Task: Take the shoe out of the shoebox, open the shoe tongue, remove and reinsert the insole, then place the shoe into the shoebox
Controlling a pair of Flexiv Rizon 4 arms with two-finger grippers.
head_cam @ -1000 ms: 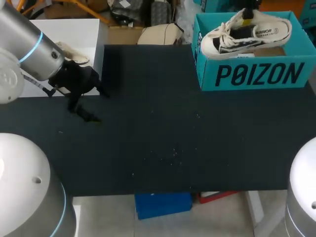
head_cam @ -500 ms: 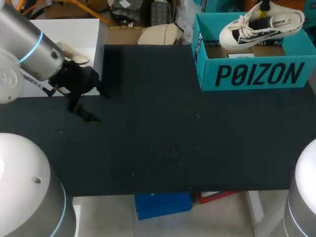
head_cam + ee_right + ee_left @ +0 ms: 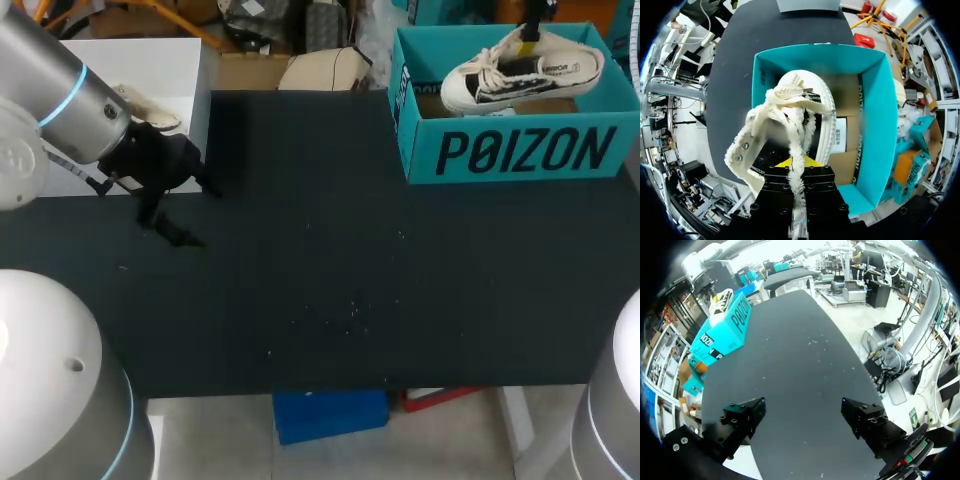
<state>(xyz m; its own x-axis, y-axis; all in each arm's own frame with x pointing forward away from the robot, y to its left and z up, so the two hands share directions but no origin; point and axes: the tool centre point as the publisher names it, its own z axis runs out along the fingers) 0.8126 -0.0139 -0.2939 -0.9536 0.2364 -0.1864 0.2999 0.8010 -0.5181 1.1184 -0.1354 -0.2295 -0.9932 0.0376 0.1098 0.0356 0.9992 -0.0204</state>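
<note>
The shoe (image 3: 523, 72) hangs tilted over the open shoebox (image 3: 520, 150), the right gripper (image 3: 792, 162) clamped near its opening, probably to clear the walls. Well apart, the left gripper (image 3: 805, 425) waits over the table (image 3: 330, 250), fingers spread and empty.

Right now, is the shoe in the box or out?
On its way in: the right gripper holds the shoe lifted over the open shoebox. Whether it clears the rim, cannot tell.
</note>
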